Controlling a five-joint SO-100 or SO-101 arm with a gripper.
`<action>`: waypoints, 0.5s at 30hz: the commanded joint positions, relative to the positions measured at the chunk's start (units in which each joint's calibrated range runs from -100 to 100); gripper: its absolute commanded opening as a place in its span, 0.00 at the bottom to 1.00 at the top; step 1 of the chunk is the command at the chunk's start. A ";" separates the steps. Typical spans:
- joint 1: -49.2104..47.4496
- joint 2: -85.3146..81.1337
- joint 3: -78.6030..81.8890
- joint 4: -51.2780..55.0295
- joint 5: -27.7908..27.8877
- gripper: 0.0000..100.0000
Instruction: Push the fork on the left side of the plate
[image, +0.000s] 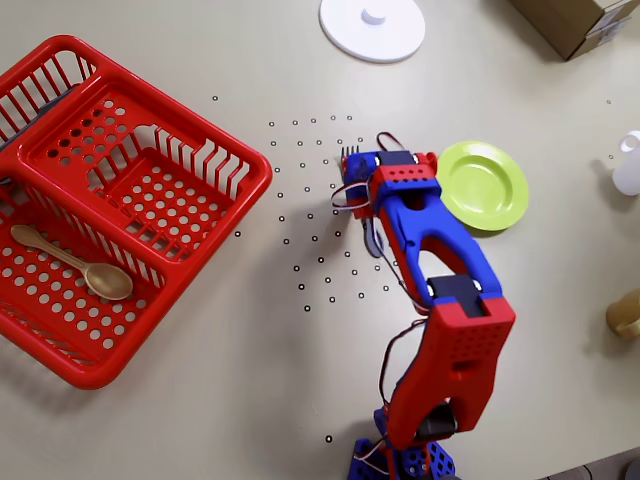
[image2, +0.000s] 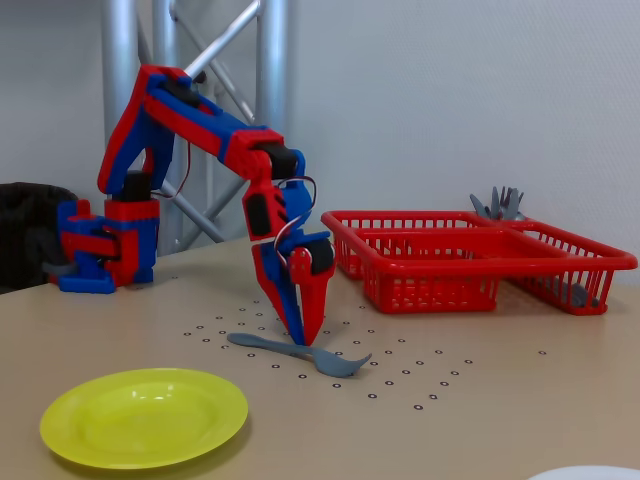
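**A:** Start from the overhead view. Where does the fork (image: 364, 208) sit against the gripper (image: 352, 190)?

**B:** Mostly under it. Only the tines show just beyond the gripper's tip, and a bit of grey handle comes out on its near side, towards the arm's base. The plate (image: 483, 185) is close by on the gripper's right in that view, apart from the fork, with the arm's wrist between them.

**A:** Why come down on top of it rather than beside it?

**B:** My guess is that the tip is meant to press or hook the fork's middle so it can be dragged sideways; a push needs contact low on the thing, not a grasp. From above I cannot tell how the jaws stand.

**A:** And the fixed view?

**B:** There the gripper (image2: 303, 338) points down at a slight tilt with its fingers drawn together into one narrow point, nothing held between them. The tip meets the fork (image2: 298, 353) about where the handle joins the head, or hangs a hair above it; I cannot say which. The fork lies flat on the dotted table (image2: 480, 400), tines to the gripper's right, and the plate (image2: 143, 416) is nearer the camera and to its left, well clear of the fork.

**A:** So the fork is not yet beside the plate?

**B:** I judge not.
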 joint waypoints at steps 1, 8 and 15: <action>1.77 -1.33 -4.63 -1.11 0.63 0.00; 4.21 -0.49 -5.90 -1.11 1.56 0.00; 6.51 0.10 -7.62 -1.11 2.10 0.00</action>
